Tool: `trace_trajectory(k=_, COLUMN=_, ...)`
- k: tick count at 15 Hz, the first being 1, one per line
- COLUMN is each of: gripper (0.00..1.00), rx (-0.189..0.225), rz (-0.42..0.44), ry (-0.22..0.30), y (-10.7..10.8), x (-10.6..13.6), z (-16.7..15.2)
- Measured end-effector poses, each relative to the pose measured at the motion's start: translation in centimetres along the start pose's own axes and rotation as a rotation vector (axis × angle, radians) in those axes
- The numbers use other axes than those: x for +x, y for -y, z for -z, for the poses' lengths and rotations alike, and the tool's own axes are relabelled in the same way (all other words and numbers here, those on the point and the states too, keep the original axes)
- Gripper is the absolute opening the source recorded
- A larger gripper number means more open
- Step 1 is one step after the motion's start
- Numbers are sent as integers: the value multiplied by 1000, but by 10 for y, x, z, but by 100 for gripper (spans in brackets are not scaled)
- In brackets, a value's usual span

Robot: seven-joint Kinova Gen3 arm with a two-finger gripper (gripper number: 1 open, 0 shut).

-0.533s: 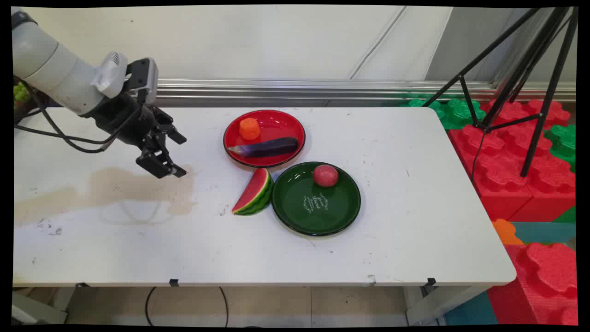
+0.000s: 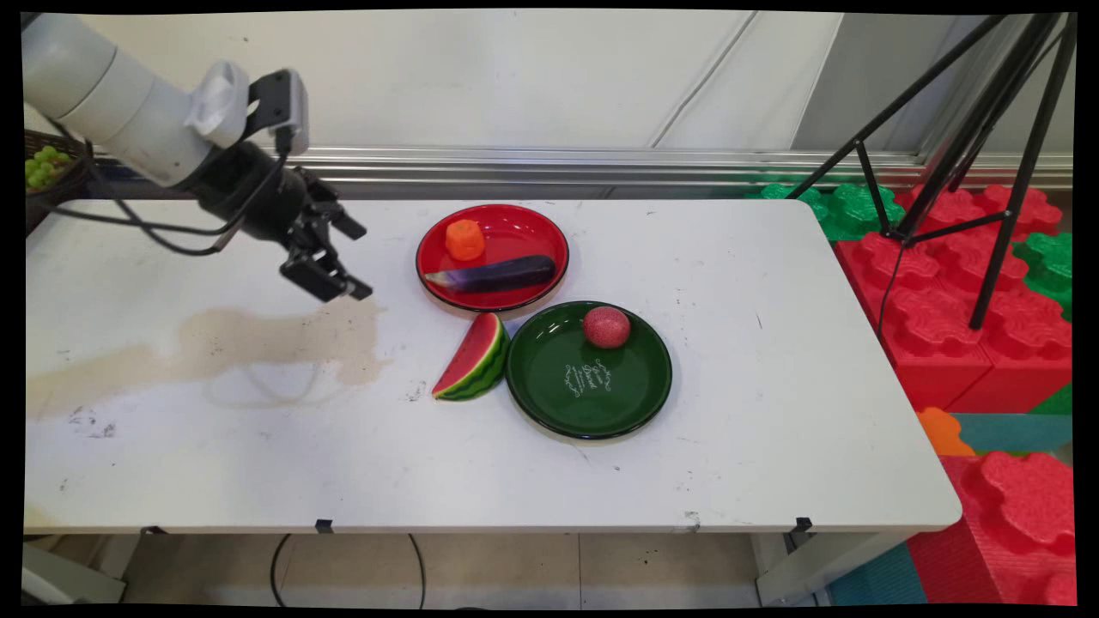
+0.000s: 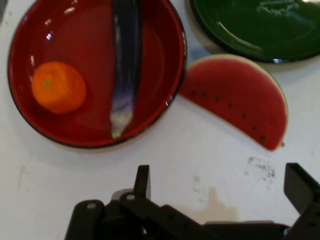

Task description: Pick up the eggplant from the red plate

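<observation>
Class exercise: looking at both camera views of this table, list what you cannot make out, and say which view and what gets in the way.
- Green plate: hand view's top edge cuts it off, so its red ball is missing there.
- White lettering on the green plate: too small to read in the main view.
- Green grapes: main view's left edge hides some of them.
- Hand: empty, fingers apart; its base partly cut by the hand view's bottom edge.
</observation>
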Motion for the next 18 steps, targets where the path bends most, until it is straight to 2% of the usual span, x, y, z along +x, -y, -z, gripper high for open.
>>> trace_trajectory(k=5, gripper=100, rx=30, rz=13, ry=-19, y=10, x=26, z=-8)
trace_trajectory(k=9, gripper=100, rx=65, rz=31, ry=-10, y=26, x=52, z=-29)
trace_trajectory(k=13, gripper=100, rx=87, rz=50, ry=18, y=45, x=82, z=-68)
trace_trajectory(k=18, gripper=100, rx=78, rz=55, ry=56, y=63, x=102, z=-111)
